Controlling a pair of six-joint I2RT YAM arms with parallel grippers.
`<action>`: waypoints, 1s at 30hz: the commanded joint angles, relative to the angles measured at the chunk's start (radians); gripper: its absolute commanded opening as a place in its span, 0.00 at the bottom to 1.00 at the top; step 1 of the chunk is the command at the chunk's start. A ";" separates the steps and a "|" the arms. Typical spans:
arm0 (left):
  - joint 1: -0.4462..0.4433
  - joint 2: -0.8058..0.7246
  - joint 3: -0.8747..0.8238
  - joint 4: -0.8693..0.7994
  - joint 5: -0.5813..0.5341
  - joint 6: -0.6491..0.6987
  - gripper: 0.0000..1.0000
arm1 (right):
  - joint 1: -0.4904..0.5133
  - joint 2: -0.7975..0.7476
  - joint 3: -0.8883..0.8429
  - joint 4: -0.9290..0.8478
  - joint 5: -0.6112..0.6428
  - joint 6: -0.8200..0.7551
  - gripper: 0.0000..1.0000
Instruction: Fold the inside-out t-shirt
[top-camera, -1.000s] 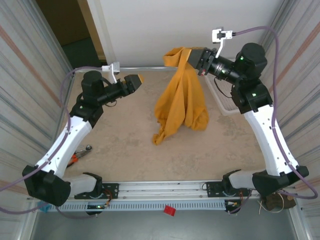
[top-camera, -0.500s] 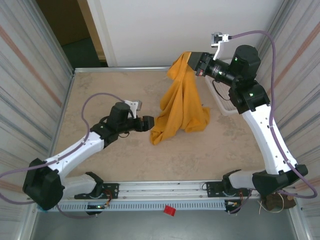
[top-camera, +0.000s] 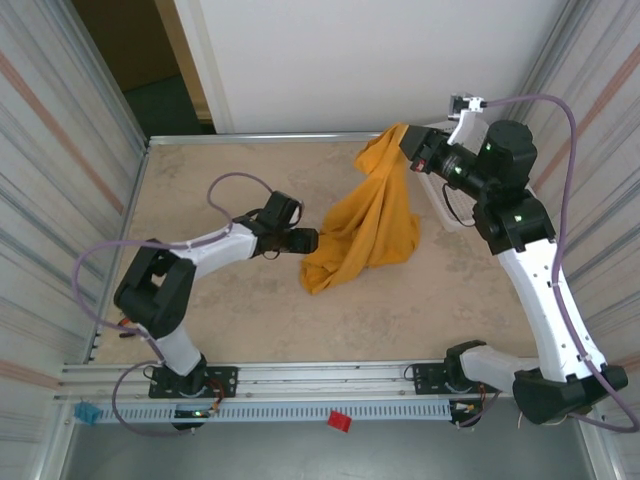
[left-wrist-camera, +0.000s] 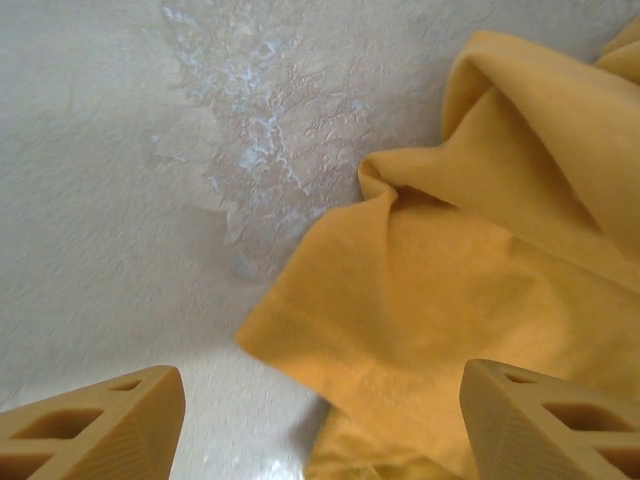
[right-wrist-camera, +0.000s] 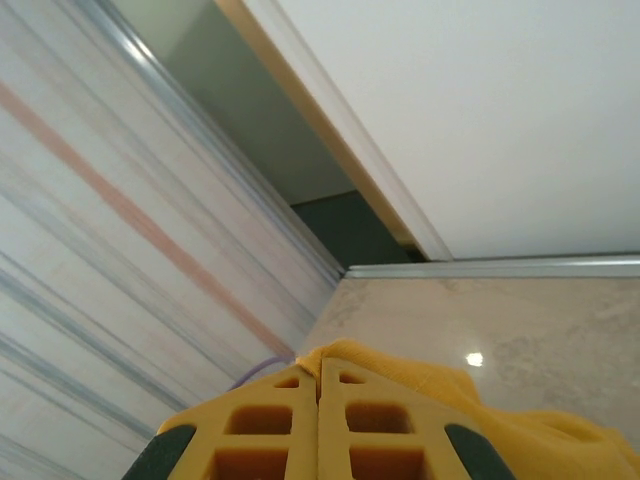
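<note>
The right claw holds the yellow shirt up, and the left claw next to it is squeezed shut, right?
No. The right gripper holds the t-shirt up, but the left gripper beside it is open; the left wrist view shows its fingers spread apart.

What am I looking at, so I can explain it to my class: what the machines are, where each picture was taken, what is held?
Two robot arms work at a table. One picture looks down from above; the other two come from cameras on the arms' wrists. The right gripper is shut on a mustard t-shirt, holding one end up while the rest drapes onto the table. The left gripper is open, low beside the shirt's lower edge, holding nothing.
</note>
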 joint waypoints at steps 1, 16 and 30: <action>0.007 0.063 0.062 -0.005 0.013 0.048 0.72 | -0.029 -0.040 -0.031 -0.001 0.036 -0.021 0.00; 0.126 -0.129 0.088 -0.070 0.100 0.086 0.00 | -0.232 -0.058 0.001 -0.062 -0.018 -0.018 0.00; 0.492 -0.416 0.659 -0.330 0.376 0.055 0.00 | -0.286 -0.067 0.138 -0.073 -0.066 0.035 0.00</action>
